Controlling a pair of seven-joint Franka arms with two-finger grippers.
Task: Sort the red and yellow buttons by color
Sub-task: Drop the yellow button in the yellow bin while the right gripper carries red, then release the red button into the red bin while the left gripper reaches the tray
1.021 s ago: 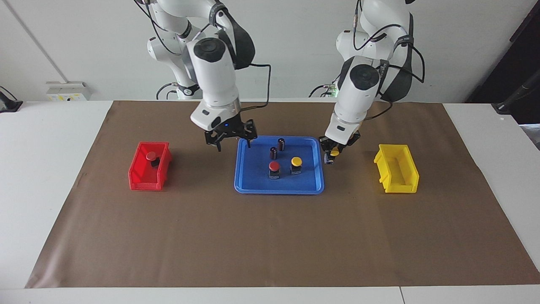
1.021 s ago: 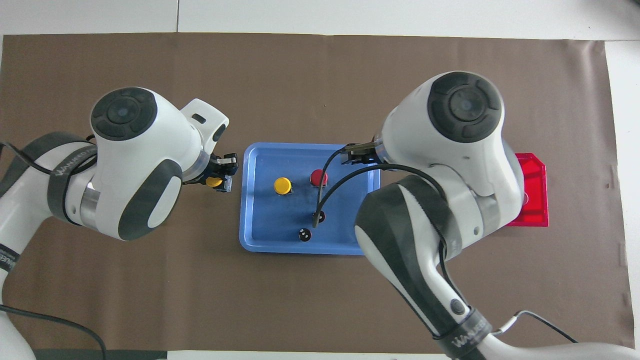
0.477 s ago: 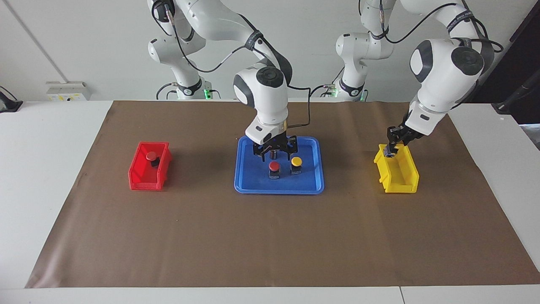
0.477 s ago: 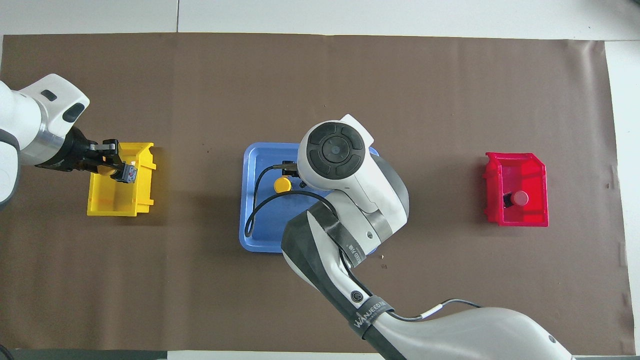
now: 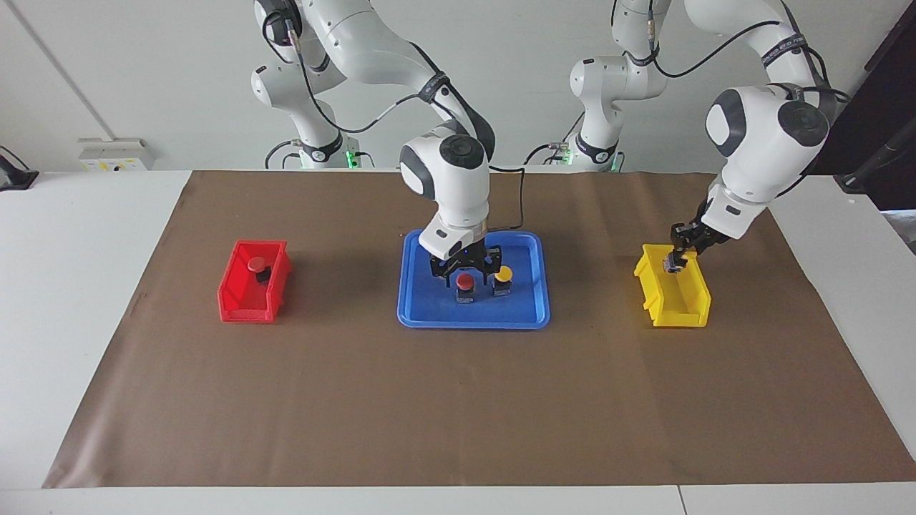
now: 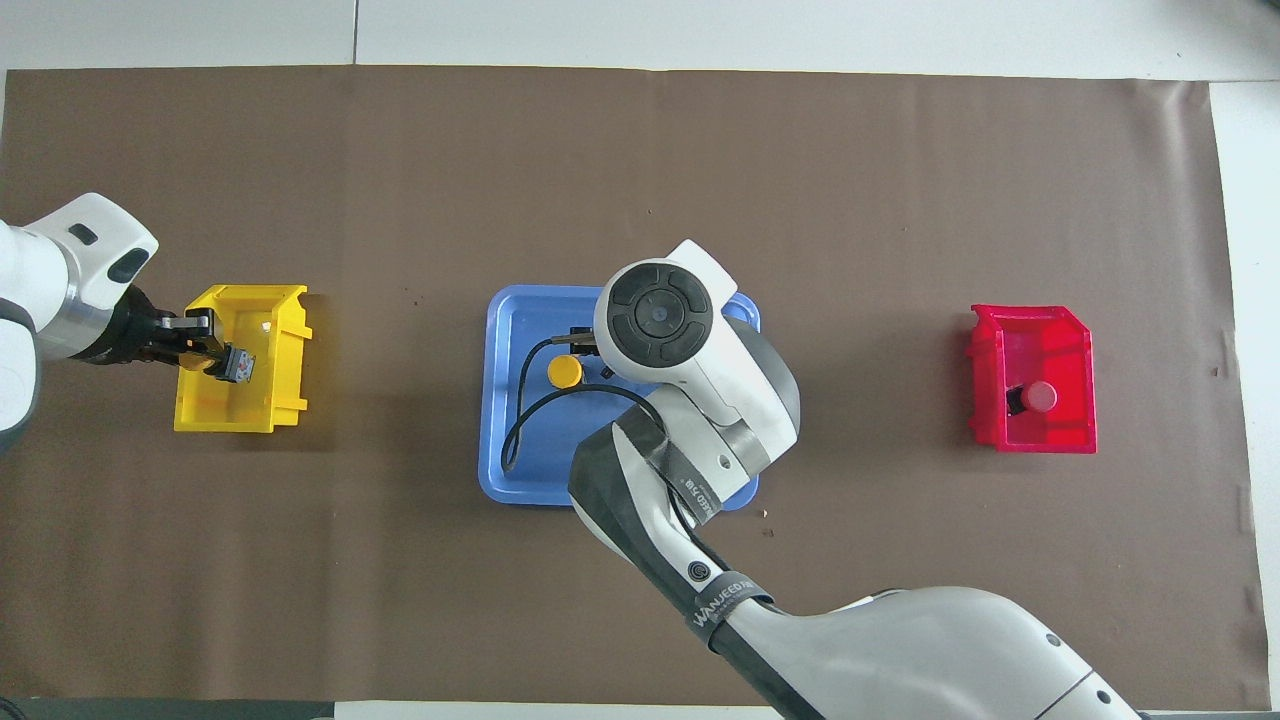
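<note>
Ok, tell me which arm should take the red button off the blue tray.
Right: the right gripper hangs open over the red-capped button in the blue plastic tray; the left gripper holds a yellow-capped button over the yellow bin.

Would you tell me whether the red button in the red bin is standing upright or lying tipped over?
Standing upright. In the red bin, the red button stands upright, its black base under the cap.

blue tray [image 5: 422, 304] on brown mat [image 5: 458, 400] | red-capped button [image 5: 466, 280] and yellow-capped button [image 5: 504, 273], black bases, in tray | red bin [image 5: 247, 300] with red-capped button [image 5: 255, 264] | yellow bin [image 5: 676, 300] | white arms, black grippers
</note>
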